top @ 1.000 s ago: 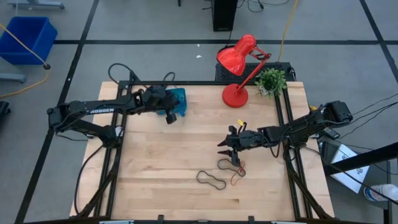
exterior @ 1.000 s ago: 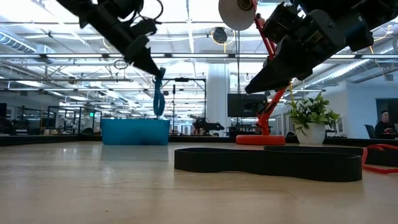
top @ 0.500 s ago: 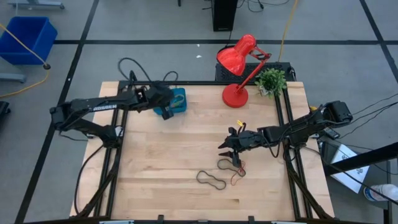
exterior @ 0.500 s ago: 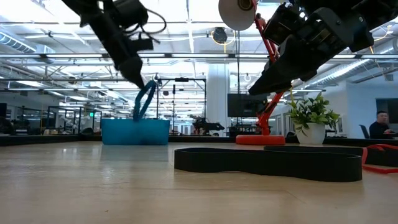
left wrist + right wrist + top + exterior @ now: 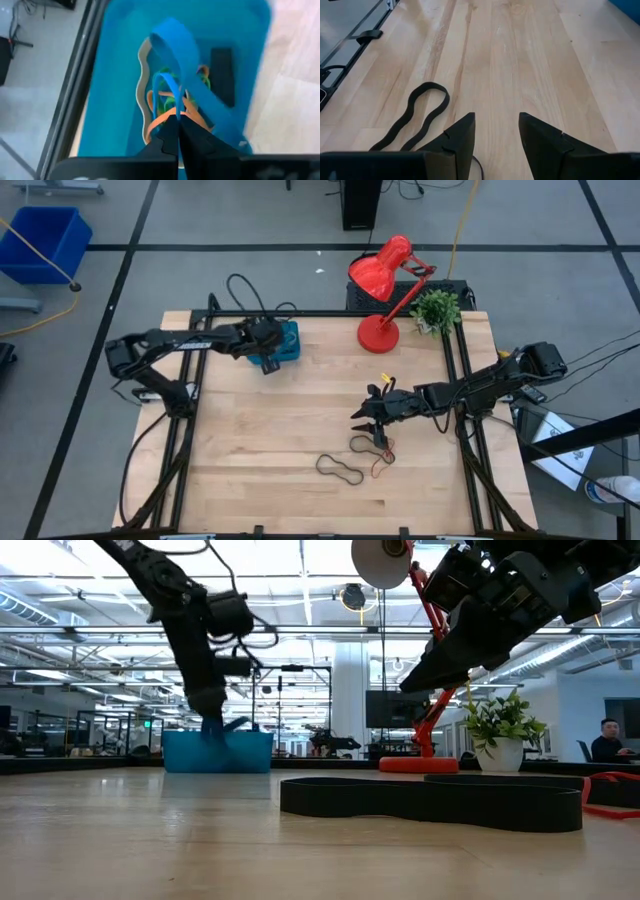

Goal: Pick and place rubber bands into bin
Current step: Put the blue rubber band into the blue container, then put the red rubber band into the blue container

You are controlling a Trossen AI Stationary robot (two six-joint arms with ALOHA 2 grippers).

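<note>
grey floor [image 5: 250, 270] | black floor lines [image 5: 230, 247] | blue crate [image 5: 40, 240]

White lettering on the left arm [image 5: 190, 345] seems to read "TROSSEN", though it is barely legible.

**What I cannot make out**

In the high view my left gripper [image 5: 268, 352] covers most of the bin [image 5: 290, 340], so the bands inside are hidden there. My left wrist view is blurred; the bin's rim runs off the frame's top and the blue band [image 5: 182, 90] smears. In my right wrist view the black band [image 5: 415, 114] disappears behind my own finger [image 5: 457, 137] at the lower left
</note>
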